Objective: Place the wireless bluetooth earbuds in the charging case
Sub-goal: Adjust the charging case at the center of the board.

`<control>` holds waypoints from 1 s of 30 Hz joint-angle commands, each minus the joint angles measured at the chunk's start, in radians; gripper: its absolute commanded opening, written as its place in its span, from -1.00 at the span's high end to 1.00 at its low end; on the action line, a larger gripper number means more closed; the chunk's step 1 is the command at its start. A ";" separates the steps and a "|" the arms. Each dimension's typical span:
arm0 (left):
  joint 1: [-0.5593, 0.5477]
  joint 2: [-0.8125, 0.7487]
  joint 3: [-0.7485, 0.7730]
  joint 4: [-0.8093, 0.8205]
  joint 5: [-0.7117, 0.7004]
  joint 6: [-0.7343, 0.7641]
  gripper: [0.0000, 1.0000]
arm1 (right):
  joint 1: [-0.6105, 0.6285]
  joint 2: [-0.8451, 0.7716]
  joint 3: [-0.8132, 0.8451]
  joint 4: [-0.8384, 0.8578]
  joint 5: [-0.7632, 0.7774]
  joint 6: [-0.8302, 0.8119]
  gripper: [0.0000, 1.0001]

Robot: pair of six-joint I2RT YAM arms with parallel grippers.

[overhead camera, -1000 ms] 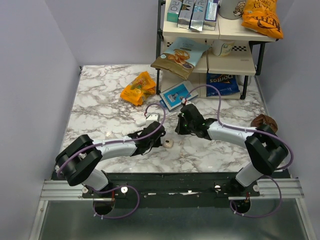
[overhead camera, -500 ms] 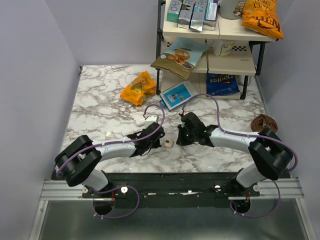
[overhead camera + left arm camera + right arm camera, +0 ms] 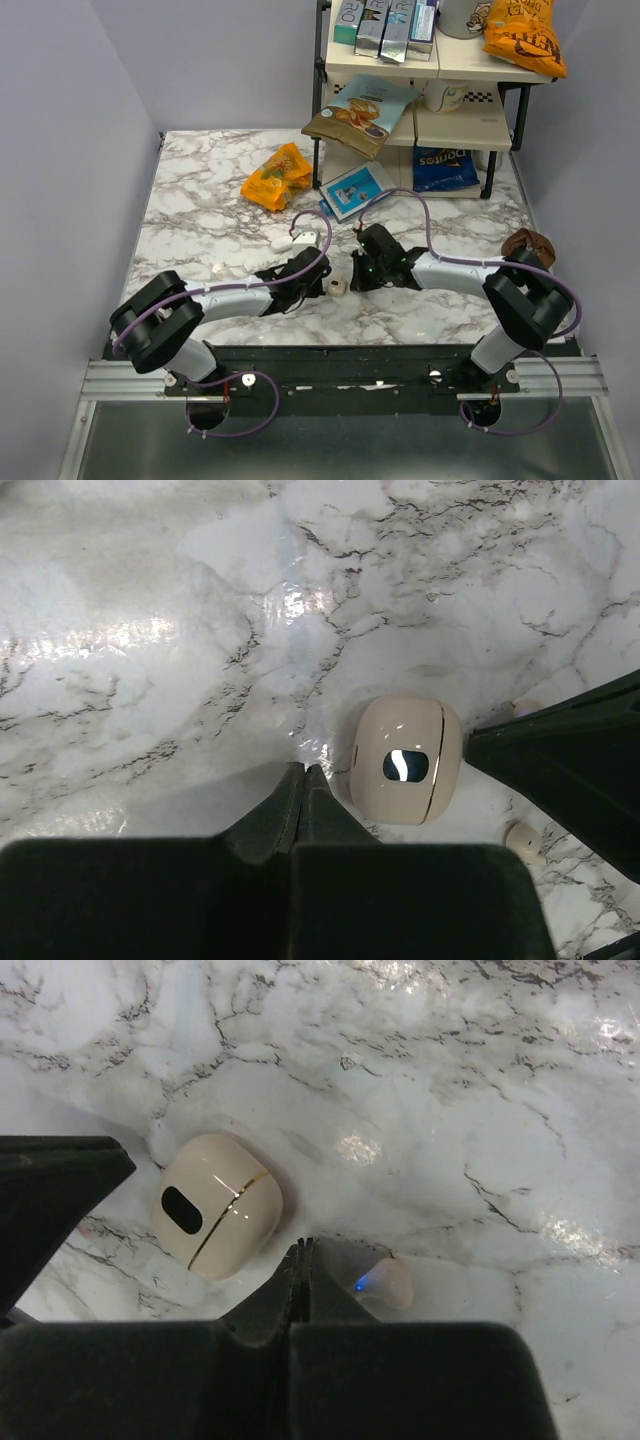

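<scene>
Claws: left (image 3: 303,780) closed, right (image 3: 302,1257) closed | charging case (image 3: 397,760) lid shut | earbud (image 3: 383,1284) half hidden

Two black-and-silver robot arms
Black joint housings (image 3: 160,325), silver-grey link tubes (image 3: 455,270), looping purple cables (image 3: 425,215), black wedge-shaped fingers (image 3: 285,810).

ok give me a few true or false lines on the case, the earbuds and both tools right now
1. The case is closed. True.
2. The left tool grips the case. False: it is shut, empty, beside the case.
3. An earbud lies loose on the table by the right tool. True.
4. The right tool is wide open. False: its fingers are together.
5. The case sits on the shelf. False: it rests on the table.
</scene>
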State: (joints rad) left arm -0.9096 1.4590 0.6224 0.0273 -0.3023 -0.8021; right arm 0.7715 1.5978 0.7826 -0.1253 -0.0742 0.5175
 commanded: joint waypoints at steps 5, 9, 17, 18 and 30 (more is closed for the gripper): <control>-0.023 0.021 -0.020 0.051 0.022 -0.020 1.00 | 0.005 0.053 0.072 0.012 -0.015 -0.027 0.99; -0.026 0.023 -0.023 0.057 0.023 -0.026 1.00 | 0.005 0.082 0.098 0.006 -0.006 -0.033 0.99; -0.028 0.018 -0.032 0.053 0.008 -0.035 1.00 | -0.001 0.136 0.164 -0.020 0.013 -0.063 0.99; -0.028 0.018 -0.033 0.048 0.005 -0.037 1.00 | -0.003 0.140 0.171 -0.022 0.013 -0.066 0.99; -0.026 -0.139 -0.015 -0.188 -0.211 -0.060 -0.34 | -0.043 0.058 0.227 -0.089 0.070 -0.102 0.89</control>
State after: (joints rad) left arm -0.9318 1.4273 0.5972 -0.0257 -0.3599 -0.8528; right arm 0.7433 1.7481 1.0016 -0.1577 -0.0601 0.4362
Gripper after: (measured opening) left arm 0.268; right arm 0.024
